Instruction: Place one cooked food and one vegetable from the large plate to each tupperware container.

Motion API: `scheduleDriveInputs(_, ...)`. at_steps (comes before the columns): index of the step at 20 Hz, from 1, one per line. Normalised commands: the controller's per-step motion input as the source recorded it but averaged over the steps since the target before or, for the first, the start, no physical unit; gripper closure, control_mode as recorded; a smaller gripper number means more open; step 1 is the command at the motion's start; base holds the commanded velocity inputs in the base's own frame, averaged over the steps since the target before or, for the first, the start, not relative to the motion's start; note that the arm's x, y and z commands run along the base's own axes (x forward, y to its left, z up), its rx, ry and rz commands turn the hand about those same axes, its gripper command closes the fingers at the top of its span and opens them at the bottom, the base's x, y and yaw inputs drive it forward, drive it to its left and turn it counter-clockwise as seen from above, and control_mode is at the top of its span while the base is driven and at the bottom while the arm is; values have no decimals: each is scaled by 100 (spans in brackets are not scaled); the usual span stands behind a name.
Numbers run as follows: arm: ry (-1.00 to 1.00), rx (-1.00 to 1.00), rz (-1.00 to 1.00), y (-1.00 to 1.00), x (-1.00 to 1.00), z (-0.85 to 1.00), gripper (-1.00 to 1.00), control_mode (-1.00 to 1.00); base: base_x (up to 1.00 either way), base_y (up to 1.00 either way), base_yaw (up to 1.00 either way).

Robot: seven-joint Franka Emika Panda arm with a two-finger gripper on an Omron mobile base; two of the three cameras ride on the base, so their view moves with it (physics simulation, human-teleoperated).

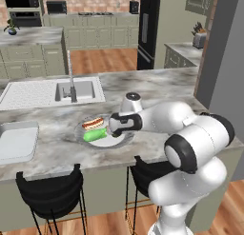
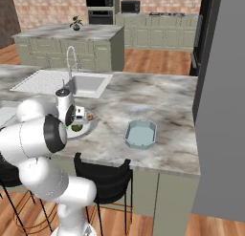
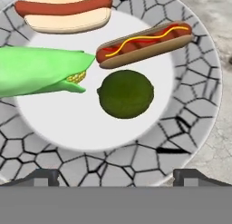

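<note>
**Marble counter, full plate: nothing moved yet**

Grey-white and crackle-patterned on its rim, the wide round large plate point(image 3: 199, 78) carries all four foods. In the hand view we see the hot dog with a red sausage in a tan bun point(image 3: 65, 12) at the top edge of the plate, the thinner orange-brown sausage with a yellow line on it point(image 3: 145, 44) just below it toward the right, the long bright-green vegetable with yellow kernels at its tip point(image 3: 38, 71) at the left edge, and the small dark green round vegetable point(image 3: 126, 94) near the middle.

Our two-finger gripper point(image 3: 117, 175) hangs above the plate with its jaws wide apart and nothing between them.

The small pale teal rectangular tupperware container point(image 2: 140, 134) stands on the marble counter point(image 2: 158, 106), well apart from the plate, toward the right end; it looks empty. The larger pale grey-white tub point(image 1: 16, 142) sits at the left edge of the counter, also without food.

We judge that the task is at its start: no item is placed, four transfers remain.
</note>
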Motion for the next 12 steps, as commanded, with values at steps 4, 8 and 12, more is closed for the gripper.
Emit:
scheduleDriveInputs(4,0,-1,0,2,23,-29,-100,-100,0,0,0)
scheduleDriveInputs(8,0,0,0,0,29,-15,-100,-100,0,0,0)
scheduleDriveInputs(12,0,0,0,1,37,-18,-100,-100,0,0,0)
